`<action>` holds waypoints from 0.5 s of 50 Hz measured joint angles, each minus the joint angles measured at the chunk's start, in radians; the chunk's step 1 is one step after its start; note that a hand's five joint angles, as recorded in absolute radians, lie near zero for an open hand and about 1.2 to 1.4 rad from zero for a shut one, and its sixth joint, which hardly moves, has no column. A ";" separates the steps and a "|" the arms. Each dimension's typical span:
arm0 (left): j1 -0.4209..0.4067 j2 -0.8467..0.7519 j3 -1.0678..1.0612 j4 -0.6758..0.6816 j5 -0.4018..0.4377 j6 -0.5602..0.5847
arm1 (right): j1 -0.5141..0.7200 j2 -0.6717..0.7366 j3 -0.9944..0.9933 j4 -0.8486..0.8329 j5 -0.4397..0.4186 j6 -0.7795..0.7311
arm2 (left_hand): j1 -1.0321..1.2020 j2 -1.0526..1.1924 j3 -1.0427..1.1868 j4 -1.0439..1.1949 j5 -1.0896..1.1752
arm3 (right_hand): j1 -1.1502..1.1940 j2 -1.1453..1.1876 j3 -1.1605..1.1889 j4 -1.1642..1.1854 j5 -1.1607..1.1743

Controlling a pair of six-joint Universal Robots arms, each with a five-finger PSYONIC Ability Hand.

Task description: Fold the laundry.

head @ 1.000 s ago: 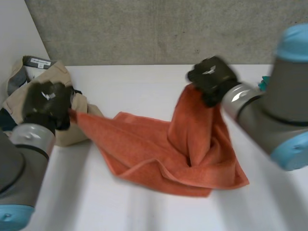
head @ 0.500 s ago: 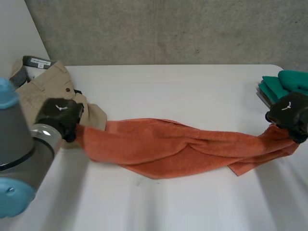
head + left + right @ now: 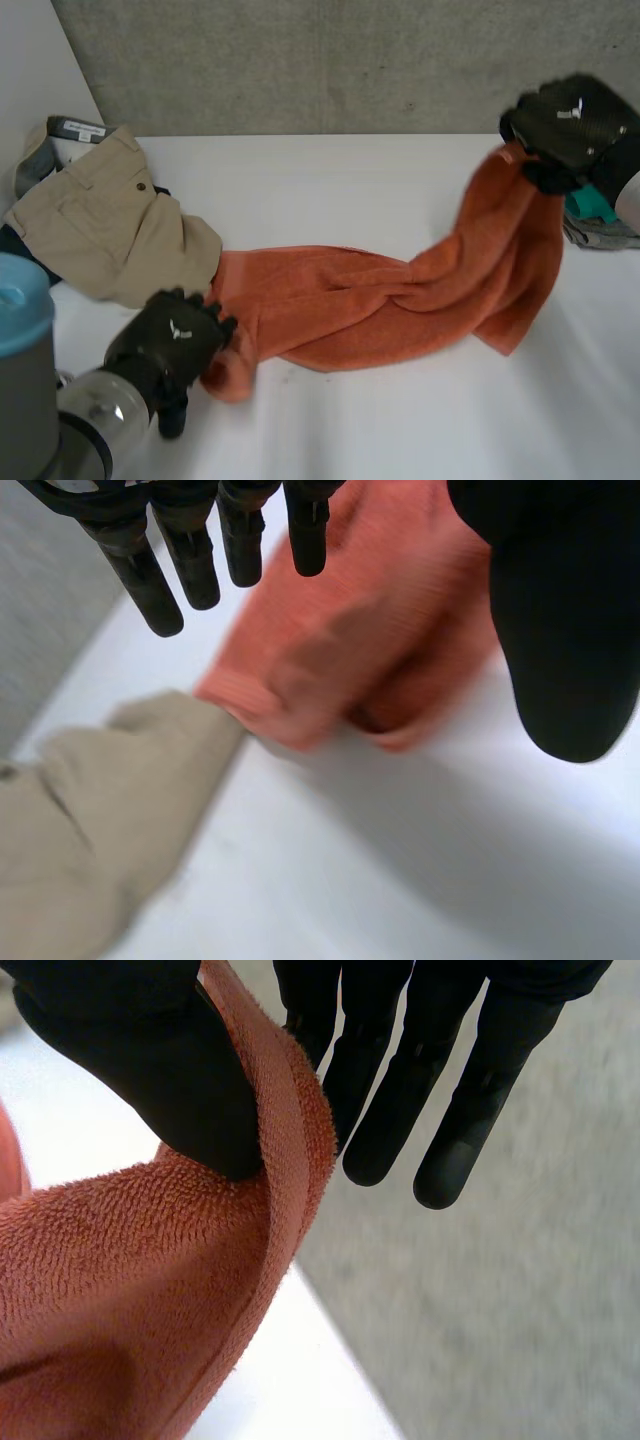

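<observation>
The orange towel [image 3: 350, 310] lies stretched and twisted across the middle of the white table [image 3: 330, 180]. The right hand [image 3: 570, 120] is raised over the table's far right corner and holds 1 end of the towel. In the right wrist view its thumb pins the hem against the fingers [image 3: 385, 1110]. From there the towel hangs down to the table. The other end lies bunched near the front left edge, under the left hand [image 3: 175, 340], whose fingers [image 3: 190, 560] are straight and set wide from the thumb, clamping nothing. Khaki trousers [image 3: 110, 235] lie at the far left corner, touching the towel. A green cloth [image 3: 600, 205] sits at the right edge, partly behind the right hand.
</observation>
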 measured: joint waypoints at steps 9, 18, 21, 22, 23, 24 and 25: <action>0.091 -0.112 0.256 0.189 0.013 0.032 | 0.019 -0.191 0.018 -0.059 -0.117 0.181 | 0.000 -0.003 -0.002 -0.002 0.000 | 0.000 0.001 0.000 0.001 0.000; 0.120 -0.451 0.514 0.393 0.171 -0.067 | 0.035 -0.327 0.012 -0.102 -0.204 0.356 | 0.000 -0.003 -0.002 -0.002 0.000 | 0.000 0.001 0.000 0.003 0.000; 0.120 -0.564 0.583 0.398 0.255 -0.092 | 0.037 -0.361 0.002 -0.114 -0.226 0.418 | 0.000 -0.003 -0.002 -0.002 0.000 | 0.000 0.001 0.000 0.003 0.000; 0.120 -0.597 0.602 0.397 0.280 -0.099 | 0.037 -0.370 -0.001 -0.120 -0.232 0.439 | 0.000 -0.003 -0.002 -0.002 0.000 | 0.000 0.001 0.000 0.003 0.000; 0.119 -0.625 0.617 0.395 0.301 -0.105 | 0.037 -0.378 -0.004 -0.126 -0.236 0.458 | 0.000 -0.003 -0.002 -0.002 0.000 | 0.000 0.001 0.000 0.003 0.000; 0.119 -0.625 0.617 0.395 0.301 -0.105 | 0.037 -0.378 -0.004 -0.126 -0.236 0.458 | 0.000 -0.003 -0.002 -0.002 0.000 | 0.000 0.001 0.000 0.003 0.000; 0.119 -0.625 0.617 0.395 0.301 -0.105 | 0.037 -0.378 -0.004 -0.126 -0.236 0.458 | 0.000 -0.003 -0.002 -0.002 0.000 | 0.000 0.001 0.000 0.003 0.000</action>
